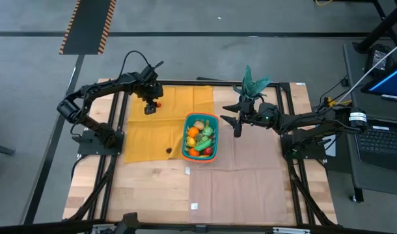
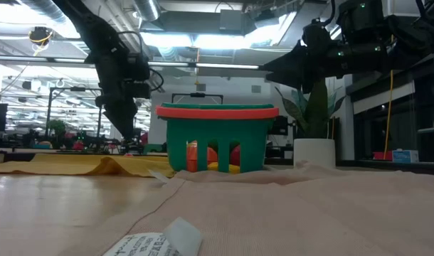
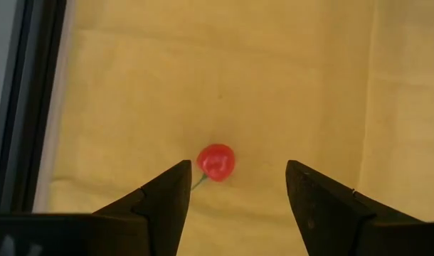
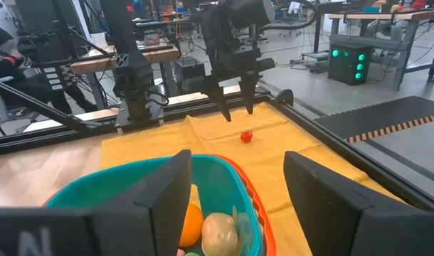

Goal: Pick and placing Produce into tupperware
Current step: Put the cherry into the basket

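A small red toy fruit (image 3: 216, 161) with a green stem lies on the yellow cloth (image 1: 146, 133) at the table's far left. My left gripper (image 3: 238, 186) is open above it, fingers pointing down, one on each side, not touching. This fruit also shows in the high view (image 1: 157, 104) and the right wrist view (image 4: 246, 136). The teal basket with an orange rim (image 1: 202, 115) stands mid-table and holds several toy fruits and vegetables (image 1: 200, 136). My right gripper (image 1: 237, 127) is open and empty, raised to the basket's right.
A potted green plant (image 1: 252, 83) in a white pot (image 2: 314, 151) stands behind my right gripper. A small dark thing (image 1: 168, 150) lies on the yellow cloth left of the basket. A tan cloth (image 1: 250, 175) covers the table's right half. Paper labels (image 2: 153, 245) lie near the front.
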Robot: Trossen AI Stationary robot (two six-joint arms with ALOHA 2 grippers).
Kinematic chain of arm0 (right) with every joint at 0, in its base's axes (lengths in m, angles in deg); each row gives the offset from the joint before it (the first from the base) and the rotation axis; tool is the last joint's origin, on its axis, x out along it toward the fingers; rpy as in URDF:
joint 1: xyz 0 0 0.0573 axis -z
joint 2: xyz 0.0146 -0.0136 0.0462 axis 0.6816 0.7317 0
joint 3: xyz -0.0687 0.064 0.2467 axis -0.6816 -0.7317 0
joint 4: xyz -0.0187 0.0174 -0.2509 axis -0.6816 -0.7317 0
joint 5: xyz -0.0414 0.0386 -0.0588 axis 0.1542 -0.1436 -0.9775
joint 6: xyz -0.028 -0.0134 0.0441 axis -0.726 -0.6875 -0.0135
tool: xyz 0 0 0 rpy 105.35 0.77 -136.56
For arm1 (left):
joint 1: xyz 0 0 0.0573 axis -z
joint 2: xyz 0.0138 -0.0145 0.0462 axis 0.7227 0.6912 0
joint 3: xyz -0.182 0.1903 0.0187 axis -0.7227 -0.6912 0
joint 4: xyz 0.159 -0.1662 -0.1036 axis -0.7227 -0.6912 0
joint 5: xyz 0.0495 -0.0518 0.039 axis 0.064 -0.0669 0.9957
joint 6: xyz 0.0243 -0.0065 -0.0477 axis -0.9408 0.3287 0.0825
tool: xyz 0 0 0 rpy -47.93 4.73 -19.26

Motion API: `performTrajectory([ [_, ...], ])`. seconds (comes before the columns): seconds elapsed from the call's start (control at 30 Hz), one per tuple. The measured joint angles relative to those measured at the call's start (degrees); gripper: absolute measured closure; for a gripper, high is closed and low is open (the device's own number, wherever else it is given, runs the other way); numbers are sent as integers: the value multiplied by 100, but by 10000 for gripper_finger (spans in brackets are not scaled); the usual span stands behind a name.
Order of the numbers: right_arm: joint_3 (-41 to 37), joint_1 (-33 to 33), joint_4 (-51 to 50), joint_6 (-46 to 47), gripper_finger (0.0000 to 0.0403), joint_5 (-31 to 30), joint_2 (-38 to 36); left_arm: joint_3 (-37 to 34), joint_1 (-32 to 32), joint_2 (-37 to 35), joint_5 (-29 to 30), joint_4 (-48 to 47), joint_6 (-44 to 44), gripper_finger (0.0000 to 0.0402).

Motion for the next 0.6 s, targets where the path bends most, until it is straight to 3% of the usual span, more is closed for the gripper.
performTrajectory([
  [0.6, 0, 2, -1, 4, 178, -1, 0, 0, 0, 0, 9, 43, 37, 182],
])
